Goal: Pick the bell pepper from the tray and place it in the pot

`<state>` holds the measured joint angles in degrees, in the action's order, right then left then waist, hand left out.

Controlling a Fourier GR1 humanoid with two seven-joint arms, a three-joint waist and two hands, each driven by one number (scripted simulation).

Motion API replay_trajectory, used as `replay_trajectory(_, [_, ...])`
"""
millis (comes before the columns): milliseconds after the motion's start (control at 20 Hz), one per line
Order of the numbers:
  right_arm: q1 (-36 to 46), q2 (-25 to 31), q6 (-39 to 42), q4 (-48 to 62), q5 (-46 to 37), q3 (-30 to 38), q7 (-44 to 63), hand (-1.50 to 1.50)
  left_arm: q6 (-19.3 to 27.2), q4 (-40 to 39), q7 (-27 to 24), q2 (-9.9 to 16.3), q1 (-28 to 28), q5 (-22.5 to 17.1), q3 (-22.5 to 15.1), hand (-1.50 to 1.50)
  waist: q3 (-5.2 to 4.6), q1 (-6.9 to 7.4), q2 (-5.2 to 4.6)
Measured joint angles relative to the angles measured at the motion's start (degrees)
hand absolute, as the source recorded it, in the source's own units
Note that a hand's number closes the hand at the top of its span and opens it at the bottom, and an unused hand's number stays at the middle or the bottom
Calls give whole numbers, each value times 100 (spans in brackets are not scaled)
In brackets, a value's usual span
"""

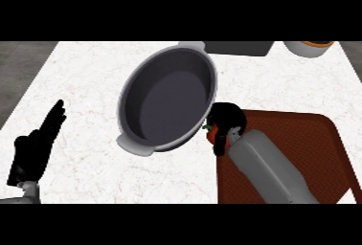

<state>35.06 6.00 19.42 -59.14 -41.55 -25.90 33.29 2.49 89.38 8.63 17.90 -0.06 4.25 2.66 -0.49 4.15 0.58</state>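
A grey oval pot (168, 98) with two small handles stands empty on the white counter, left of a dark red-brown tray (304, 139). My right hand (228, 120) is over the tray's left edge, right beside the pot's rim, fingers curled round a red bell pepper (210, 135) with a green stem. Only a small red part of the pepper shows under the hand. My left hand (37, 143) rests open at the left edge, fingers straight and pointing up, far from the pot.
A dark grey flat object (239, 47) lies at the back, just behind the pot. A white cup or bowl with orange contents (310, 47) stands at the back right. The counter's left edge runs diagonally beside a dark floor.
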Motion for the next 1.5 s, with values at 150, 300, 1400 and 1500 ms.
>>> replay_trajectory(150, [76, -229, -155, -503, 172, -853, 134, 150, -56, -63, -5, -23, -142, 7, -73, 0, 12, 169, -18])
replay_trajectory(300, [255, -416, -528, -930, 291, -1739, 617, 150, -65, -122, 33, -11, -228, 38, -84, 0, 30, 220, -39])
replay_trajectory(1400, [2794, -531, -2652, -2629, -642, -2866, 3192, 150, 36, -137, -87, 5, 8, 84, 161, 0, 47, -92, -27])
replay_trajectory(1500, [2890, -535, -2801, -2513, -649, -2716, 3139, 150, 32, -177, -106, 9, -15, 67, 204, 0, 46, -137, -40])
